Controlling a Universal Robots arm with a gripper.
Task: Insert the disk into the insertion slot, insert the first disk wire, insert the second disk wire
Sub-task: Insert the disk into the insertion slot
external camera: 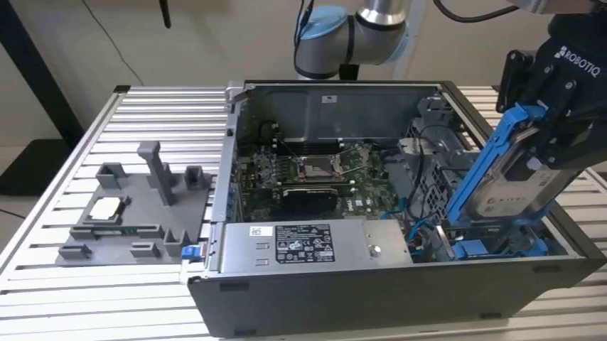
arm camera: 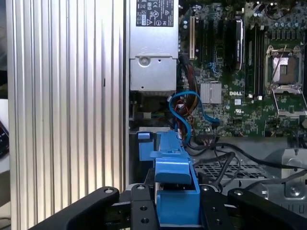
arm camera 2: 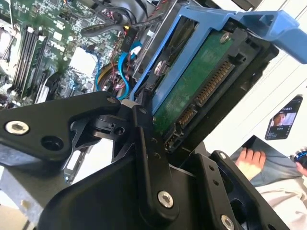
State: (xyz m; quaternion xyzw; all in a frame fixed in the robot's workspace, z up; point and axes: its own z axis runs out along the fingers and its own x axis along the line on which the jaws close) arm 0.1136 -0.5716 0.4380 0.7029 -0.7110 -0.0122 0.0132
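Jaws clenched on the disk (external camera: 517, 174), which sits between them, steeply tilted. Its long axis runs down toward the insertion slot (external camera: 502, 241) below the jaws. Lower end near, apparently not yet seated.

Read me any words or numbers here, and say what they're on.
On the gripper: white brand lettering, not quoted.
On the power supply: white sticker, print too small to read.
On the disk: white label, too small to read.
On the motherboard: small white brand mark, not quoted.
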